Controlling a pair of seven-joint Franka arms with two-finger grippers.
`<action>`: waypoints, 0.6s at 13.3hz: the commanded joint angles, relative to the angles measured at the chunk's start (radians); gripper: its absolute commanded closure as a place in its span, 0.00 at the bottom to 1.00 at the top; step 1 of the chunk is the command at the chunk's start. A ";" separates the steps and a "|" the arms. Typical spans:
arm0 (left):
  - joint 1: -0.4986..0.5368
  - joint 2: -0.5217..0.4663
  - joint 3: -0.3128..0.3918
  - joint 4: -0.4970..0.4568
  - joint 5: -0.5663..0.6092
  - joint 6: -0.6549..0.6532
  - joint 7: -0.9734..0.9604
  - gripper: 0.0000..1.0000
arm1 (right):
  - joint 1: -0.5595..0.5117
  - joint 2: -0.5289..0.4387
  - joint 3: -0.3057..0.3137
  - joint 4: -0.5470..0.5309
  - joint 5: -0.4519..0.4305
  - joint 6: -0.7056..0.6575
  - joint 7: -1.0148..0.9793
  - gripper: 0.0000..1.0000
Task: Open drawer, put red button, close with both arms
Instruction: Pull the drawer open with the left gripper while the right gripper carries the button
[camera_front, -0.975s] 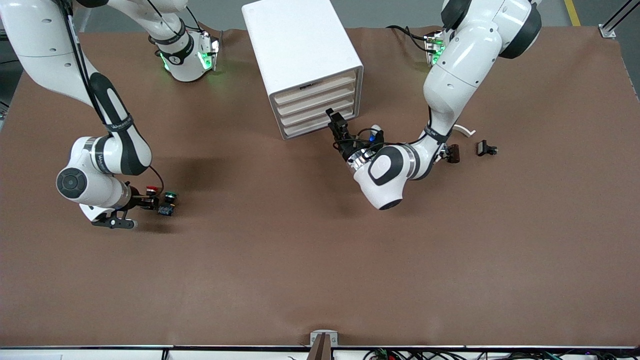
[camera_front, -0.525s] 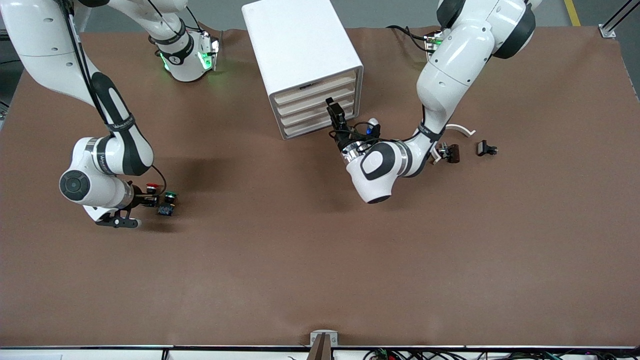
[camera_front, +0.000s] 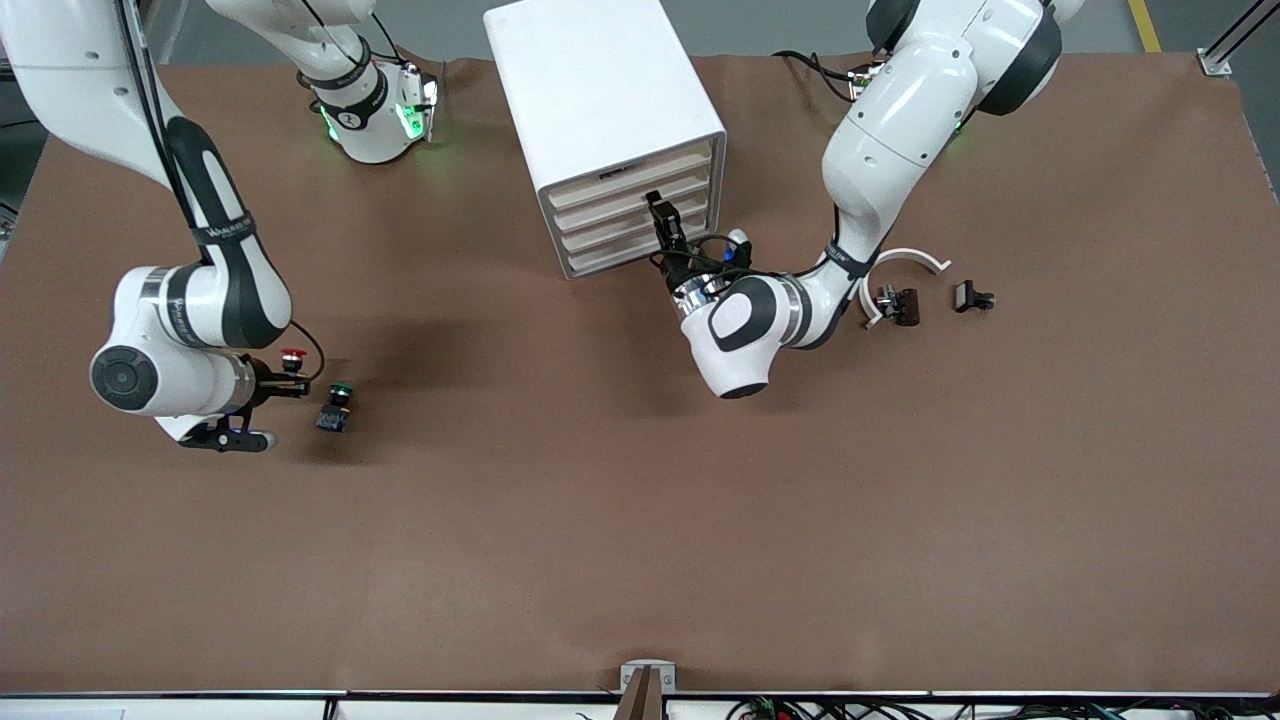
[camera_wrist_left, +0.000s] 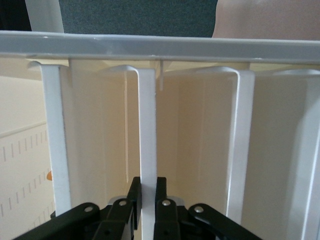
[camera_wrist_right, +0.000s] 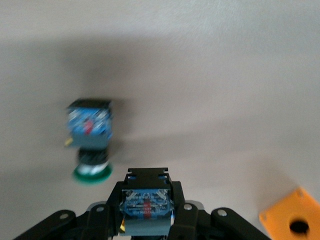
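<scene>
My left gripper (camera_front: 662, 214) pinching drawer (camera_front: 628, 201) front lip. My right gripper (camera_front: 290, 385) clamped on red button (camera_front: 292, 357), above bench (camera_front: 640, 520); green button (camera_front: 338, 407) at its 4 o'clock.

Left gripper (camera_front: 660, 212) reaching level, fingers (camera_wrist_left: 161, 200) clamped shut. Right gripper (camera_front: 290, 380) low, wrist bent, fingers closed.
</scene>
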 joint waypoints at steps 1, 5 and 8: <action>-0.018 0.011 0.005 0.017 -0.020 -0.014 0.004 1.00 | 0.057 -0.048 0.000 0.076 0.047 -0.196 0.134 0.79; 0.013 0.012 0.037 0.049 -0.016 -0.008 0.006 1.00 | 0.177 -0.103 0.000 0.164 0.054 -0.402 0.348 0.79; 0.057 0.012 0.075 0.081 -0.017 -0.005 0.031 1.00 | 0.303 -0.116 0.000 0.237 0.119 -0.509 0.610 0.79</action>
